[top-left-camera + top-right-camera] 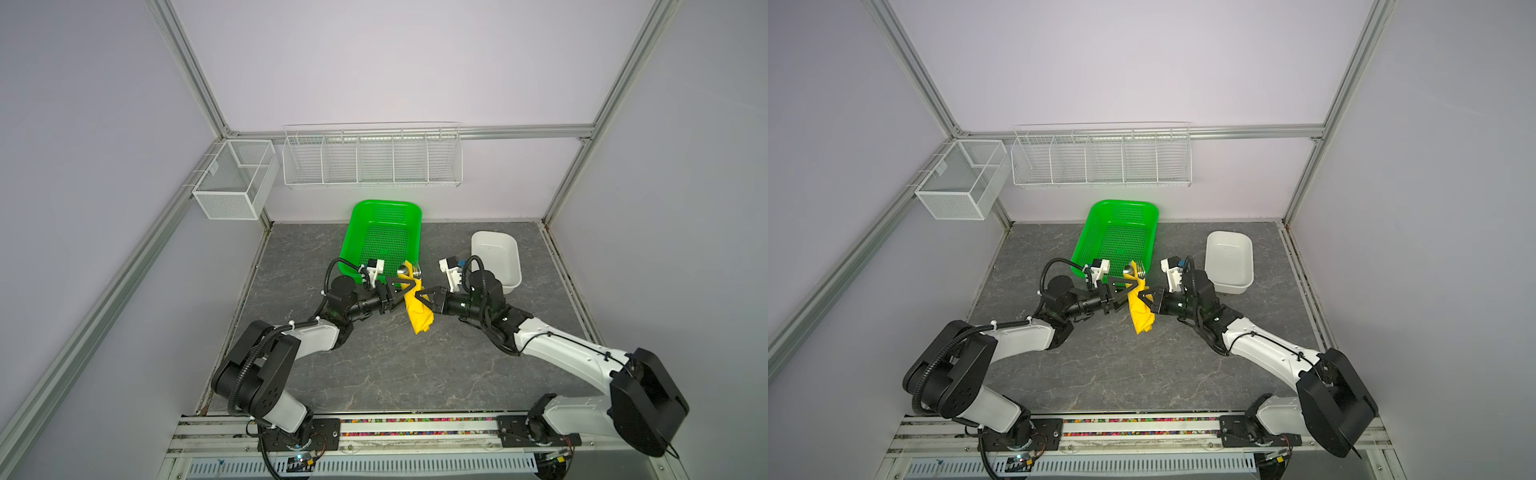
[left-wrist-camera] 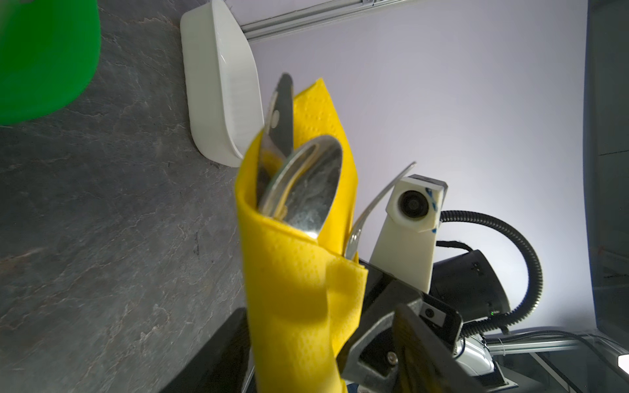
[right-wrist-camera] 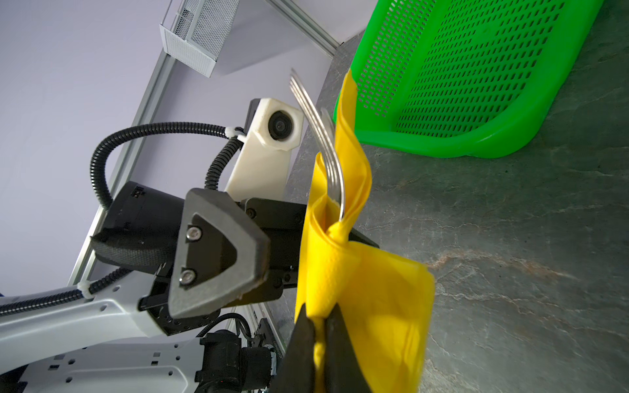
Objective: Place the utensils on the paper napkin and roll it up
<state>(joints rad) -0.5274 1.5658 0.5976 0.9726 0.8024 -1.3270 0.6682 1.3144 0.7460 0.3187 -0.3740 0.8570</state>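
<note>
The yellow paper napkin (image 1: 419, 311) (image 1: 1140, 313) is rolled round the utensils and held up off the grey table, tilted, by my right gripper. A spoon (image 2: 306, 190), a knife (image 2: 280, 115) and a fork (image 2: 377, 197) (image 3: 320, 129) stick out of its far end. My left gripper (image 1: 409, 290) (image 2: 296, 340) has its jaws round the upper part of the roll, not yet gripping it. My right gripper (image 1: 420, 297) (image 3: 320, 326) is shut, pinching a fold of the napkin (image 3: 367, 289) lower down. The handles are hidden inside the roll.
A green perforated basket (image 1: 384, 206) (image 1: 1121, 204) stands just behind the roll, near the back wall. A white tub (image 1: 516, 257) (image 1: 1251, 257) sits at the back right. White wire racks (image 1: 372, 158) hang on the walls. Bare grey tabletop (image 1: 374, 365) lies in front.
</note>
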